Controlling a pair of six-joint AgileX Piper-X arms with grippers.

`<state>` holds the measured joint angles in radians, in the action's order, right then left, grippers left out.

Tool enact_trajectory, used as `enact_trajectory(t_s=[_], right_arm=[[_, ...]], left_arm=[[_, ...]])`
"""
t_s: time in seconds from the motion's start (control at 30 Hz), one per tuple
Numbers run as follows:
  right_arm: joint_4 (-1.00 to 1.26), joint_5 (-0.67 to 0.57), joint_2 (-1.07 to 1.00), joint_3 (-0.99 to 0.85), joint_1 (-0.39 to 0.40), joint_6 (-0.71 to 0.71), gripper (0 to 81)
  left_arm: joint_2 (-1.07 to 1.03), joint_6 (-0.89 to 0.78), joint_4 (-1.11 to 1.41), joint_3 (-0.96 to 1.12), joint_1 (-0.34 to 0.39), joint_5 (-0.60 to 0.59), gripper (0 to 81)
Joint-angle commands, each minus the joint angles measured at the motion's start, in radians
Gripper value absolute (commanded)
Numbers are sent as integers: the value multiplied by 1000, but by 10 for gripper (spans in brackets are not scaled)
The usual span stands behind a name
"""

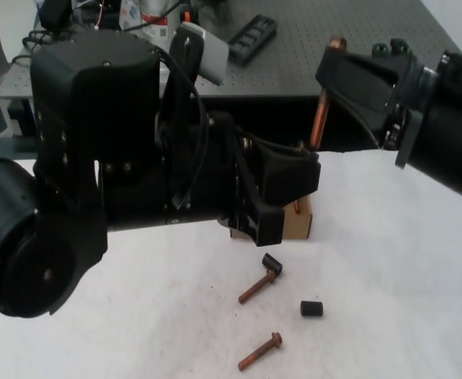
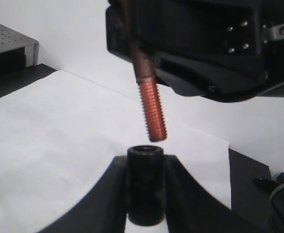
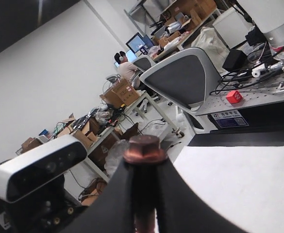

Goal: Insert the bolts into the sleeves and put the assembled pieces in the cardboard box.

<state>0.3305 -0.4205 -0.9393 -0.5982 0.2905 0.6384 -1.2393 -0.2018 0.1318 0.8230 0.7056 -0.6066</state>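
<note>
My left gripper (image 2: 145, 180) is shut on a short black sleeve (image 2: 144, 191), held upright with its bore facing up. Just above it hangs a copper bolt (image 2: 150, 107), its threaded tip a little over the sleeve's mouth and slightly off to one side. My right gripper (image 3: 142, 180) is shut on that bolt near its hex head (image 3: 142, 147). In the high view the bolt (image 1: 319, 118) stands upright between the right gripper (image 1: 329, 77) and the left gripper (image 1: 295, 178). The cardboard box (image 1: 302, 223) sits partly hidden behind the left gripper.
On the white sheet lie a bolt with a sleeve by its head, a loose black sleeve (image 1: 311, 309) and a bare bolt (image 1: 260, 351). The left arm's bulk covers much of the left side. A perforated metal bench with a black tray (image 1: 250, 37) lies behind.
</note>
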Motion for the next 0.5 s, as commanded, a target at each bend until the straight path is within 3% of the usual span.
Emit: enact_trajectory(t_s=[0.0, 0.47], right_arm=[[-30, 8, -3, -5, 3, -11, 51], [-87, -73, -3, 5, 3, -25, 51]], left_arm=[[14, -7, 29, 11, 1, -7, 6], [14, -37, 82, 11, 1, 40, 6]])
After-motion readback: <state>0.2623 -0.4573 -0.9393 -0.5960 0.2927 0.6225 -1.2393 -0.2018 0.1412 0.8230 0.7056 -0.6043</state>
